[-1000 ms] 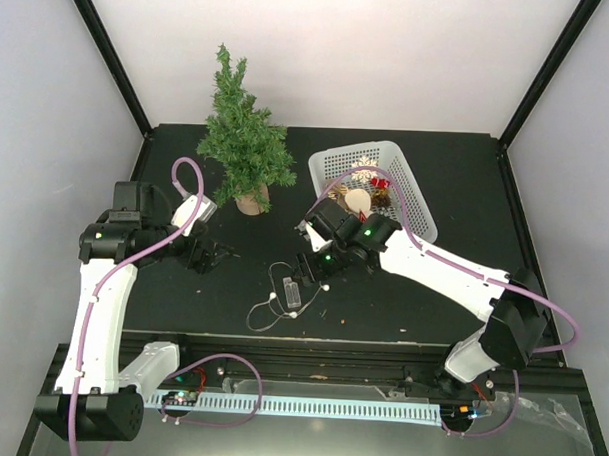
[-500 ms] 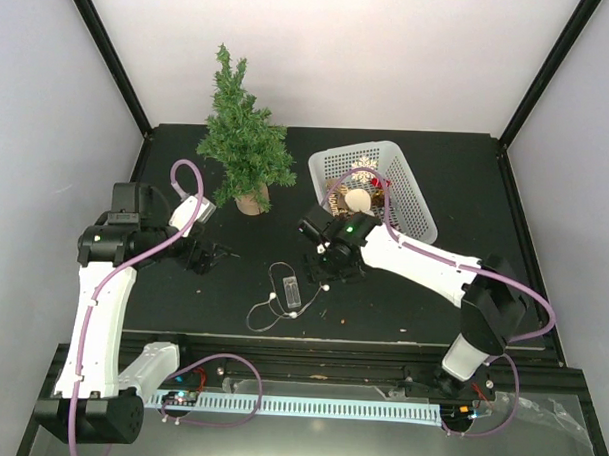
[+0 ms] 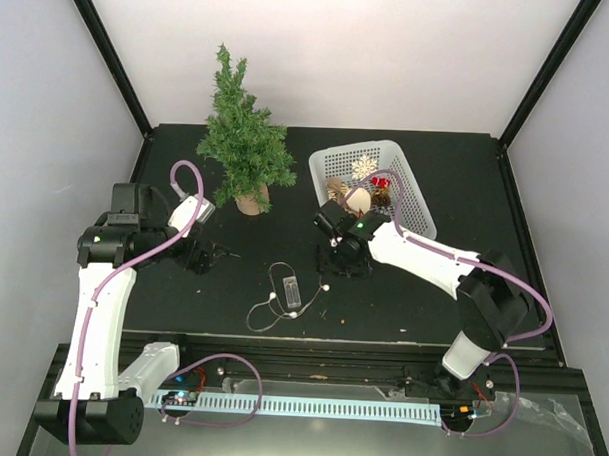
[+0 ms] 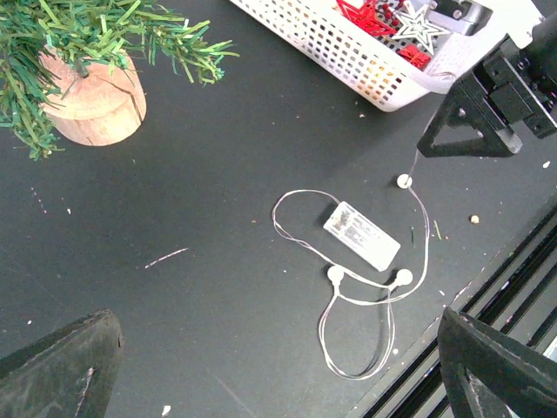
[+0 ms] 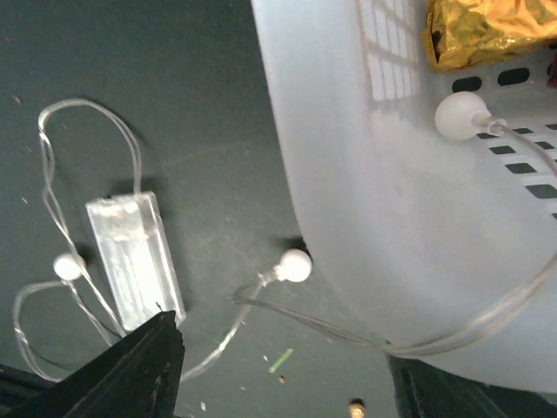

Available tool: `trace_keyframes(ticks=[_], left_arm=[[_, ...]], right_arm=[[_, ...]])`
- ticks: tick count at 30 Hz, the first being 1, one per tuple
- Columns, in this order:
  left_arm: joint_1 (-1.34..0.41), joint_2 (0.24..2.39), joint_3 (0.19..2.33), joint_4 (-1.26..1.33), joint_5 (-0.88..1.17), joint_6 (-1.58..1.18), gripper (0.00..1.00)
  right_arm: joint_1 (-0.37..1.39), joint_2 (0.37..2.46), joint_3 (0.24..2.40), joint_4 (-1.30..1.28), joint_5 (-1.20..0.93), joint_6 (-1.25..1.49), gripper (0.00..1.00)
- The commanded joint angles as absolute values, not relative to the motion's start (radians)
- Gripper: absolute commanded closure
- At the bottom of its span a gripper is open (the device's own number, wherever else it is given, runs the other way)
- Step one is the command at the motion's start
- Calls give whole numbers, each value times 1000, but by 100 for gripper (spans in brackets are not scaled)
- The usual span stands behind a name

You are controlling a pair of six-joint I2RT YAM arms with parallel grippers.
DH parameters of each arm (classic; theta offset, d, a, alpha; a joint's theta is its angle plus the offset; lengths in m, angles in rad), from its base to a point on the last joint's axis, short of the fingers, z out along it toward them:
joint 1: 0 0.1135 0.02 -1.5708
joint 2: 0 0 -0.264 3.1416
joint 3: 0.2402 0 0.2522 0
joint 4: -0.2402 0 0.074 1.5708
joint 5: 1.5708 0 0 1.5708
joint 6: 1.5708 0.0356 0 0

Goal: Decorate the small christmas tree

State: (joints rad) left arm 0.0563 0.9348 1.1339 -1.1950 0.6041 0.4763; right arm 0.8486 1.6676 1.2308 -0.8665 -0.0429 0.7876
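The tree [image 3: 244, 136] stands upright at the back left of the dark surface [image 3: 457, 163], its wooden stump [image 4: 91, 100] well apart from the white basket [image 3: 417, 207] to its right. In the basket we see ornaments: a red one [image 4: 365, 16], a white star [image 4: 416, 24] and something gold [image 5: 487, 30]. Nearer the front edge, between the two arms, lie the lights [image 3: 290, 290]. Their clear battery box [image 4: 361, 235] is flat on the surface, with thin wire looped around it and small white beads [image 4: 336, 273] along the wire. The left end effector [image 3: 210, 253] hovers high, left of the lights, its fingers spread wide with nothing between them. The right end effector [image 3: 341, 267] points down just beside the basket's near-left corner, and its fingers [image 5: 130, 366] stand apart. One strand of wire rises from a bead [image 4: 403, 181] on the surface up to this end effector, and another bead [image 5: 461, 115] hangs in front of the basket wall. The strand seems to be caught on one finger, though we cannot be sure, since that finger is mostly out of view.
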Motion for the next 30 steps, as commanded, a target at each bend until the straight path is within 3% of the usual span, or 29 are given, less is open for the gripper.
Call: trace_keyframes(ticks=[1,7,14,30], left_arm=[[51,923,1132,-1172,591,469,1],[50,927,1131,-1171,592,469,1],[49,934,1126,-1162,599,460,1],[49,954,1134,-1171,589,472,1]], right_arm=[[833,1695,1249,-762,-87,847,37],[829,1749,1272,-741,-123,849,57],[828,1718,1247,-742,-119,842,97],[829,1416,1468,-969,10,637,99]])
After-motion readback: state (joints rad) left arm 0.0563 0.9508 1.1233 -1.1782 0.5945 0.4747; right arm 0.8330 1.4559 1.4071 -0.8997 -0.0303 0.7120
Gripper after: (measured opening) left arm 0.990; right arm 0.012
